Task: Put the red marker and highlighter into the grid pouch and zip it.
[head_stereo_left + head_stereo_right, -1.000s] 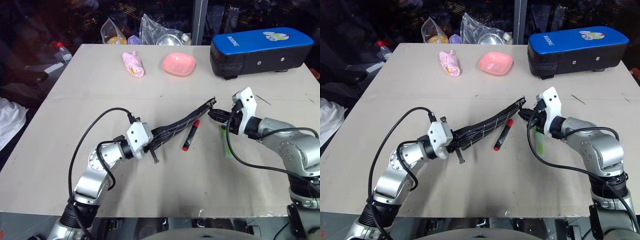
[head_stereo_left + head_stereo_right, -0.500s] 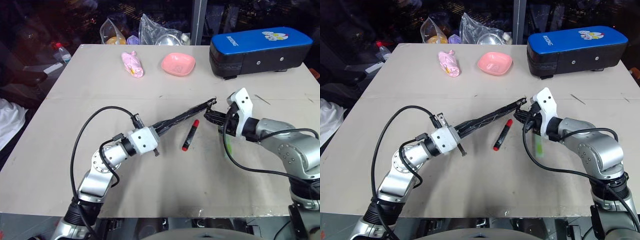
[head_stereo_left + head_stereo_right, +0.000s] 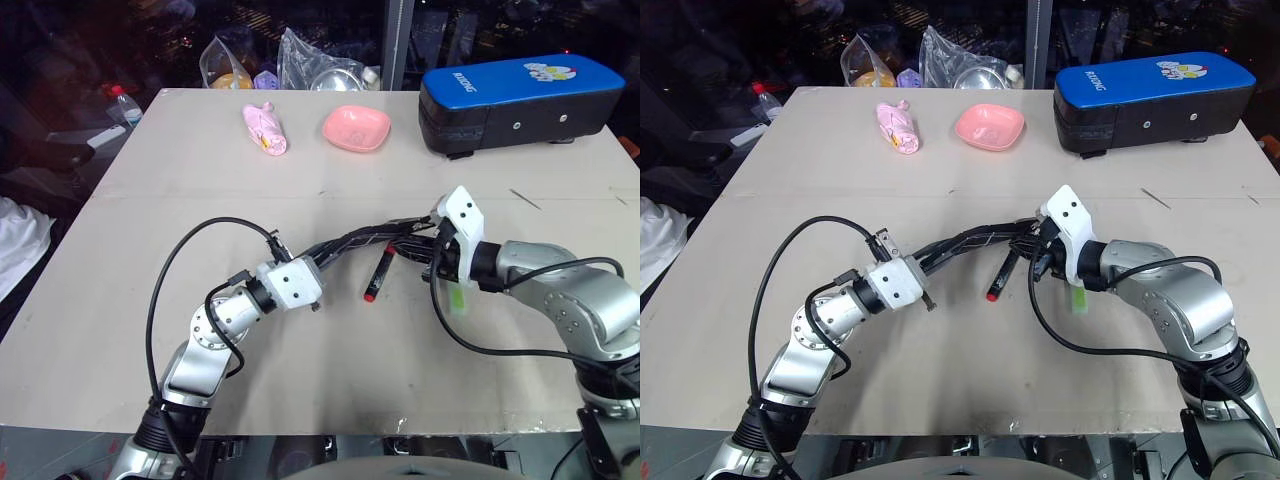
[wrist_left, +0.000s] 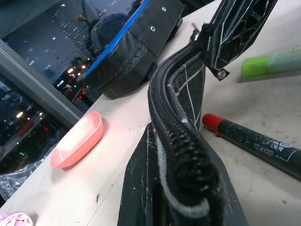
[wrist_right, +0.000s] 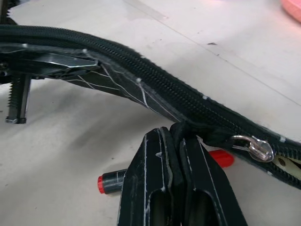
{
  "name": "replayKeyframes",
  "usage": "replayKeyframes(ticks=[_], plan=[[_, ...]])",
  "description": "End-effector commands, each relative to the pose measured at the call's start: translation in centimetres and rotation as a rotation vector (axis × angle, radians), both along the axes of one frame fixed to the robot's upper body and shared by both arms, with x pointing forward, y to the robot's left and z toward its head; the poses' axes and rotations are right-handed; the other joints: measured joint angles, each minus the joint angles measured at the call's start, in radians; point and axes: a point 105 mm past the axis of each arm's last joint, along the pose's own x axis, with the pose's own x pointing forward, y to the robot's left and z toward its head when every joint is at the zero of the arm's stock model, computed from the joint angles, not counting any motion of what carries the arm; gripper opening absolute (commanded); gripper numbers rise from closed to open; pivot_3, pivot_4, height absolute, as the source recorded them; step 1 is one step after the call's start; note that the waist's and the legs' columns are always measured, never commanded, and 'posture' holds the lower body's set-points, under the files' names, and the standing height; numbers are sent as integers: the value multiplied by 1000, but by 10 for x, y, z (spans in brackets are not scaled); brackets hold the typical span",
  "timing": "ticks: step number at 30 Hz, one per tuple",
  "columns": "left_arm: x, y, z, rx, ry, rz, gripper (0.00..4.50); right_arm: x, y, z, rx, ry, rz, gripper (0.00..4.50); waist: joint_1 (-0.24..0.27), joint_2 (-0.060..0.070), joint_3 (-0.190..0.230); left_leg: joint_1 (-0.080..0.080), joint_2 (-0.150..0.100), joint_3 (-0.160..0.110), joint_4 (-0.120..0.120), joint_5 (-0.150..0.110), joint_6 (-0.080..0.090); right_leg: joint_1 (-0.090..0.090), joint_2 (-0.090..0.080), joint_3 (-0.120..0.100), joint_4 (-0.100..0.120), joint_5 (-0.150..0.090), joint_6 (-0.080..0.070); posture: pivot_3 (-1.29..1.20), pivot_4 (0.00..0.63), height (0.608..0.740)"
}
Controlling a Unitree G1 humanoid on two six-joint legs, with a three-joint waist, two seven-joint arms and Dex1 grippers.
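Grid pouch (image 3: 355, 243) is hanging stretched between the two tools above the desk (image 3: 150, 200), sagging a little in an arch, its zipper edge facing up. Left tool (image 3: 312, 268) is clamping shut on the near end of the pouch, while the right tool (image 5: 176, 141) is pinching its fingers closed on the pouch's far end, just beside the silver zipper pull ring (image 5: 256, 147). Beyond the right tool, at the desk's far edge, a big blue-topped black case (image 3: 520, 95) is standing well apart from the pouch. Farther from both tools, a pink bowl (image 3: 356, 128) and a pink wrapped packet (image 3: 266, 129) are lying near that same far edge. Directly beneath the pouch and just on the left tool's side of the right tool, the red marker (image 3: 377, 275) is lying on the desk, untouched. Under the right tool's wrist, the highlighter (image 3: 458, 298) is resting on the desk, partly covered by the arm.
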Motion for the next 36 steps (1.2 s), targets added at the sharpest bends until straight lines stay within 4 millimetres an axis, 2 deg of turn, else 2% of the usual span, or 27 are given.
replayKeyframes(ticks=[1, 7, 14, 18, 26, 36], plan=[[-1, -2, 2, -2, -28, 1, 33, -10, 7, 9, -15, -67, 74, 0, 0, 0, 0, 0, 0, 0, 0, 0, 0, 0, 0, 0, 0, 0, 0, 0, 150, 740], [0, -6, 0, 0, -26, -1, 33, -14, 13, 8, -86, -135, 138, 0, 0, 0, 0, 0, 0, 0, 0, 0, 0, 0, 0, 0, 0, 0, 0, 0, 150, 740], [1, -5, 1, 2, -29, 12, 33, -16, 17, 6, -239, -346, 264, 0, 0, 0, 0, 0, 0, 0, 0, 0, 0, 0, 0, -1, 0, 0, 0, 0, 150, 740], [2, -8, 1, 6, -37, 8, 33, -11, 23, 7, -294, -451, 306, 0, 0, 0, 0, 0, 0, 0, 1, 0, 0, 0, 0, -2, 0, 0, 0, 0, 150, 740], [-2, -11, -2, 37, -49, -21, 33, 1, 21, 10, -352, -532, 346, 0, 2, 0, 0, 0, 0, 1, 2, 0, 0, 0, 0, -3, 0, 0, 0, 0, 150, 740], [-5, -17, -5, 73, -61, -60, 33, -2, 33, 12, -415, -613, 540, 0, 2, 0, 0, 1, 0, 1, 2, 0, 0, 0, 0, -4, 1, 0, 0, 0, 150, 740]])
